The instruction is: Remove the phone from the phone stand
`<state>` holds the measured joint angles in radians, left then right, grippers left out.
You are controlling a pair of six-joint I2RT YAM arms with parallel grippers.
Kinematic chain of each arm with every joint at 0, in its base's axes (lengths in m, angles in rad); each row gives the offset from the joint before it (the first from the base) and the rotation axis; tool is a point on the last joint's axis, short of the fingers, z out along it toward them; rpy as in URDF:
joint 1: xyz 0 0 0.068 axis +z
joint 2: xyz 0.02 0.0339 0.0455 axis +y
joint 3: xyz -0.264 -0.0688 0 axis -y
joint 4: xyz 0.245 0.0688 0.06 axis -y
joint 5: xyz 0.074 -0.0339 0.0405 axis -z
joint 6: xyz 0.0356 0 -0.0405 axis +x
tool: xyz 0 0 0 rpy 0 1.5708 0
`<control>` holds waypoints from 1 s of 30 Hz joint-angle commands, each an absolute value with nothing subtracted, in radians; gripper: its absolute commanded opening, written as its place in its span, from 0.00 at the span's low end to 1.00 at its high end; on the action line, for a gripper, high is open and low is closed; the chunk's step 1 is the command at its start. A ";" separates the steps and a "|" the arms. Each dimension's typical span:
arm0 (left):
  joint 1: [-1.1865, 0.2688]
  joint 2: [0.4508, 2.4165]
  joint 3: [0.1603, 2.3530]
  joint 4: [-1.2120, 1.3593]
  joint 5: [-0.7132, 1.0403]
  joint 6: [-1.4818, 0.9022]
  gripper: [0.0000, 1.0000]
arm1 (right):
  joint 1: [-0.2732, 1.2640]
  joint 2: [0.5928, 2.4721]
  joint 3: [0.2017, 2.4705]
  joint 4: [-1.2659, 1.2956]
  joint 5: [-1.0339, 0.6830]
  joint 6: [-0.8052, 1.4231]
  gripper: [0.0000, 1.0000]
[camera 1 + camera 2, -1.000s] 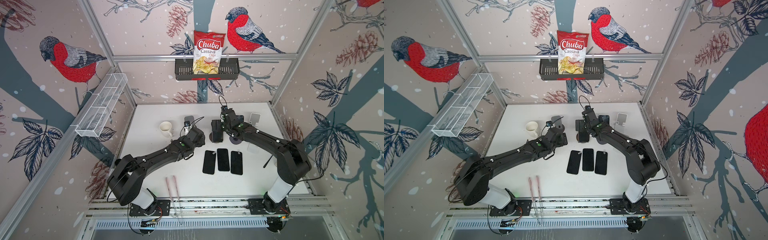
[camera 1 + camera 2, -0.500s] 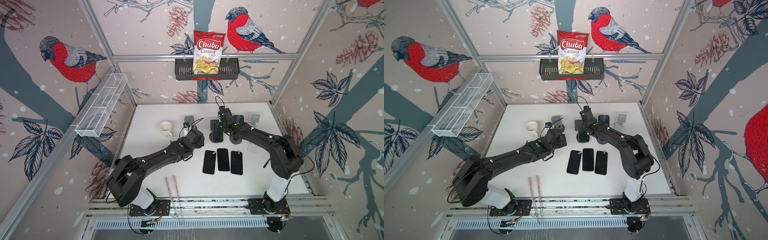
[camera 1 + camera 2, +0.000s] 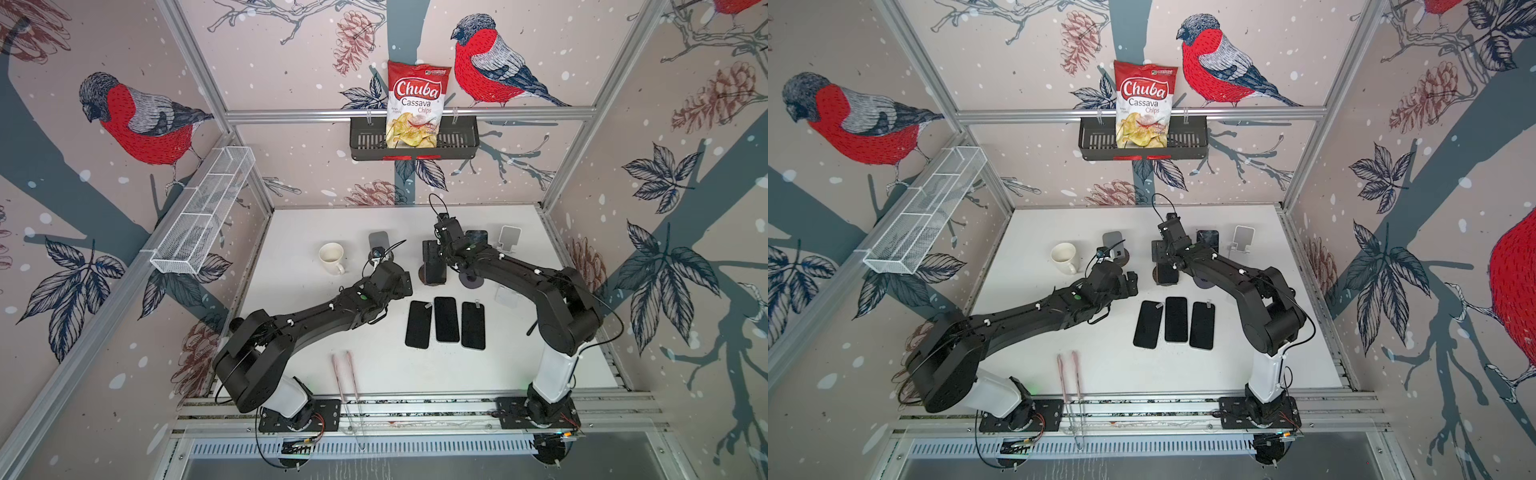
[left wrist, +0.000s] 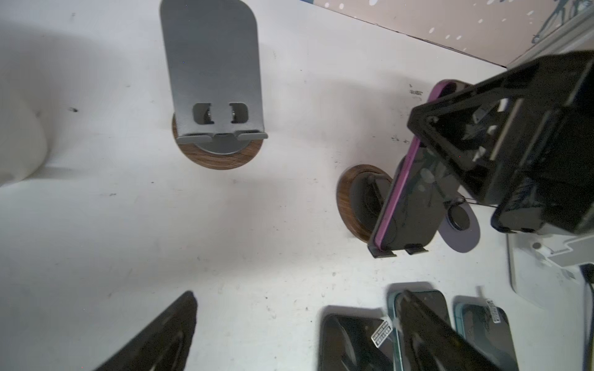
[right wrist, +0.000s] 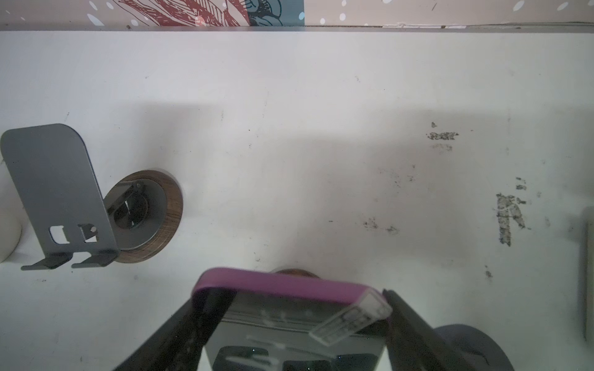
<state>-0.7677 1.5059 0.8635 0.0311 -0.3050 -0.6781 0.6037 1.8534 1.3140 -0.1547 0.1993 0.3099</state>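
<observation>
While the white worktop (image 3: 395,374) carries several stands and handsets, only one pairing matters, just below centre frame in both top views.

Right arm (image 3: 519,274) stretches in from the right side of the frame toward the middle; judged: positioned to take the target from above. Left arm (image 3: 316,316) hangs left of centre beside an empty grey stand (image 4: 212,74); judged idle, parked clear of the lift path.

Three spare phones (image 3: 446,320) lie flat in a row below centre, apart from the stands.

Phone stand (image 4: 347,199), wood base: its plate tilts back and two small lips at the foot catch the load.

Phone (image 3: 435,272) leans on that plate with its lower edge in the lips, so it probably has to rise before it comes free.

Right gripper (image 5: 299,298): fingers (image 5: 196,321) straddle the upper end of the purple case, hard against its sides. Cannot tell whether they are clamped.

Left gripper (image 4: 297,295): jaws wide apart, nothing between.
</observation>
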 commanded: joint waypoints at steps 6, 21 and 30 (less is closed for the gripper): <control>-0.767 1.520 0.869 0.093 -0.260 -0.646 0.97 | 0.607 1.856 1.312 -0.137 0.209 0.310 0.73; -0.775 1.475 0.786 0.243 -0.239 -0.534 0.97 | 0.609 1.844 1.331 -0.161 0.204 0.321 0.63; -0.824 1.444 0.742 0.342 -0.297 -0.411 0.97 | 0.612 1.816 1.345 -0.182 0.204 0.325 0.62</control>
<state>-0.8154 1.4586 0.7528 0.2577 -0.2672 -0.4686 0.6106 1.8339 1.3327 -0.1951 0.1989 0.3168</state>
